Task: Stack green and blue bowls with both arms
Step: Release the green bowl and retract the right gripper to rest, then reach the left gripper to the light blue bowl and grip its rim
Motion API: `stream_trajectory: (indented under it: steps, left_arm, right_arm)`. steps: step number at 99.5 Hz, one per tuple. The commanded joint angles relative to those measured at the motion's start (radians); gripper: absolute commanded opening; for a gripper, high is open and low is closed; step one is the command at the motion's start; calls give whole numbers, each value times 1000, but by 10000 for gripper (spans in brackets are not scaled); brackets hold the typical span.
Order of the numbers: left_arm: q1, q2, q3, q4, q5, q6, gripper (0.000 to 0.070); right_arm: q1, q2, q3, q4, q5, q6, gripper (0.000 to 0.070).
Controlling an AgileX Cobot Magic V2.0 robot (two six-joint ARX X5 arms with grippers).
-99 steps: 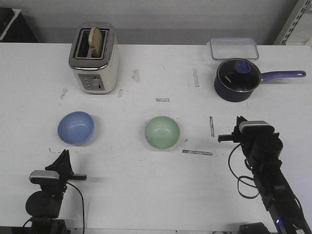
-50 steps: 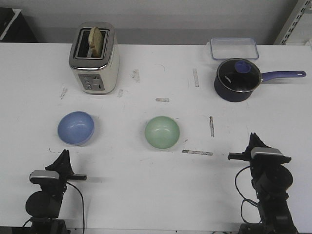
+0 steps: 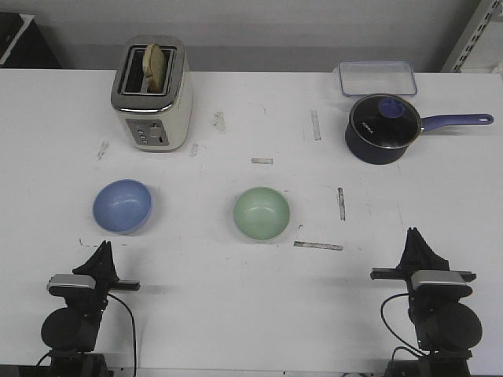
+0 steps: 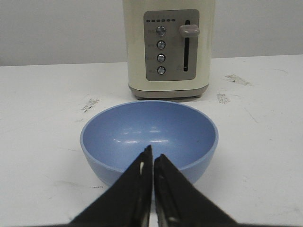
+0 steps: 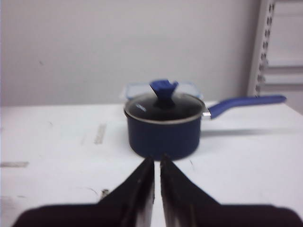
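Two bowls sit apart: blue bowl [image 3: 122, 206] dead ahead of left end effector [image 3: 102, 253], green bowl [image 3: 262, 213] betw. arms, nearer right end effector [image 3: 413, 238]; both narrow, holding nothing.

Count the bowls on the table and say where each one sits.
2. The blue bowl sits on the robot's left, in front of the toaster. The green bowl sits near the table's middle. Neither is stacked; none seems hidden.
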Motion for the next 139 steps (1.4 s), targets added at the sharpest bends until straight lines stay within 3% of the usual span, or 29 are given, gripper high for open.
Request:
stream_trajectory:
  steps: [1, 70, 71, 74, 105, 139]
  left_arm:
    - [-1, -2, -22, 15, 0, 4, 2]
    - [0, -2, -22, 26, -1, 2, 2]
    - [0, -2, -12, 93, 0, -31, 2]
    - [0, -2, -5, 93, 0, -32, 2]
    - [0, 87, 175, -11, 0, -29, 2]
    - [0, 362, 388, -98, 0, -29, 2]
  right_arm:
    - [2, -10, 2, 9, -2, -8, 13]
    - [2, -24, 2, 10, 0, -8, 13]
    - [2, -24, 2, 10, 0, -8, 13]
    - [2, -24, 2, 10, 0, -8, 13]
    - [2, -24, 2, 10, 0, -8, 13]
    - [2, -24, 2, 10, 0, -8, 13]
